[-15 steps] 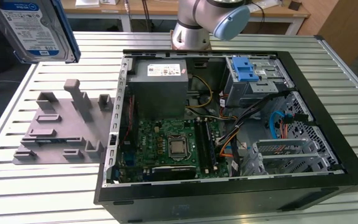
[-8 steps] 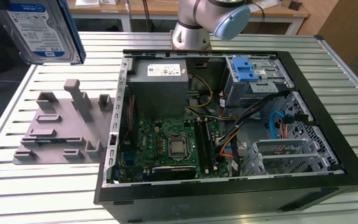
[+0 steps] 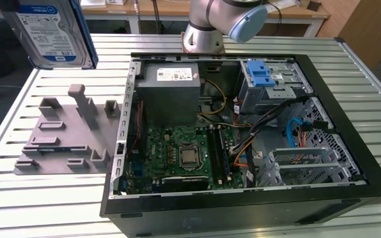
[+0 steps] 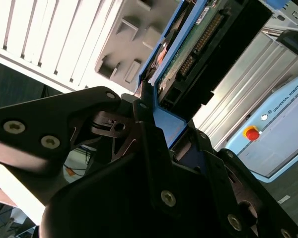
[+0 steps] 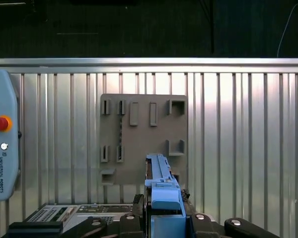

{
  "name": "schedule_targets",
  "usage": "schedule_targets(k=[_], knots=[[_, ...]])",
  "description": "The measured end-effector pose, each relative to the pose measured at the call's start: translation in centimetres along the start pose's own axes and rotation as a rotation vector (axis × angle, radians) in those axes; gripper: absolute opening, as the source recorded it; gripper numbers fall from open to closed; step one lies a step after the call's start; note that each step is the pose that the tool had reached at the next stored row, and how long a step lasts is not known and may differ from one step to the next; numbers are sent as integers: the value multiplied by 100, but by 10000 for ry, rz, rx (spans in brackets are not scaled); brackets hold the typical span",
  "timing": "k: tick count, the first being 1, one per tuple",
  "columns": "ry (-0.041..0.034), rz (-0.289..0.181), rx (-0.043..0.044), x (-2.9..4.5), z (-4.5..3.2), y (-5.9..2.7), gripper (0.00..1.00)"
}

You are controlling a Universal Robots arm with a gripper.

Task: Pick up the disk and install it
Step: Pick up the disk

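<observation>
Jaws are clamped on the disk (image 3: 45, 30), pinching it across its thickness at the upper end. So the gripper (image 5: 164, 207) has the full thickness of the disk to hang on to. The disk is up in the air, label facing the exterior camera. In the first wrist view it hangs over the table by the grey fixture plate, well apart from the case.

Big to small:
- slatted aluminium table (image 3: 51, 203)
- open PC case (image 3: 243, 210) lying on its side on the table
- fixture plate (image 3: 65, 144) just beside the case, on the exterior view's left
- inside the case: power supply (image 3: 167, 87) and motherboard (image 3: 177, 148)
- drive cages (image 3: 306, 163) along the exterior view's right, one with a blue ridged tab (image 3: 263, 78)
- loose cables (image 3: 243, 134) running between the board and the cages

What I'd worry about:
- **Grip:** holding a heavy-ish drive by one end means it could swing or creep in the jaws.
- **Alignment:** if the drive tilts even a bit, it'll probably jam on a cage edge instead of sliding in.
- **Cables:** they sit right by the cages and look easy to snag or trap under the drive.
</observation>
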State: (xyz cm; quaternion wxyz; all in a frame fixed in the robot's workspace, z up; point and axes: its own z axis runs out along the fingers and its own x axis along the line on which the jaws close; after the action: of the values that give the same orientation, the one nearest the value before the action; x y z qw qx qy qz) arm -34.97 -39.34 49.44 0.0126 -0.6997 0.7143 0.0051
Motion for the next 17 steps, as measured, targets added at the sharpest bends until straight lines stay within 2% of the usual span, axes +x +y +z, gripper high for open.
schedule_targets(k=[17], knots=[[0, 0, -1, 46, 9, -270, 36]])
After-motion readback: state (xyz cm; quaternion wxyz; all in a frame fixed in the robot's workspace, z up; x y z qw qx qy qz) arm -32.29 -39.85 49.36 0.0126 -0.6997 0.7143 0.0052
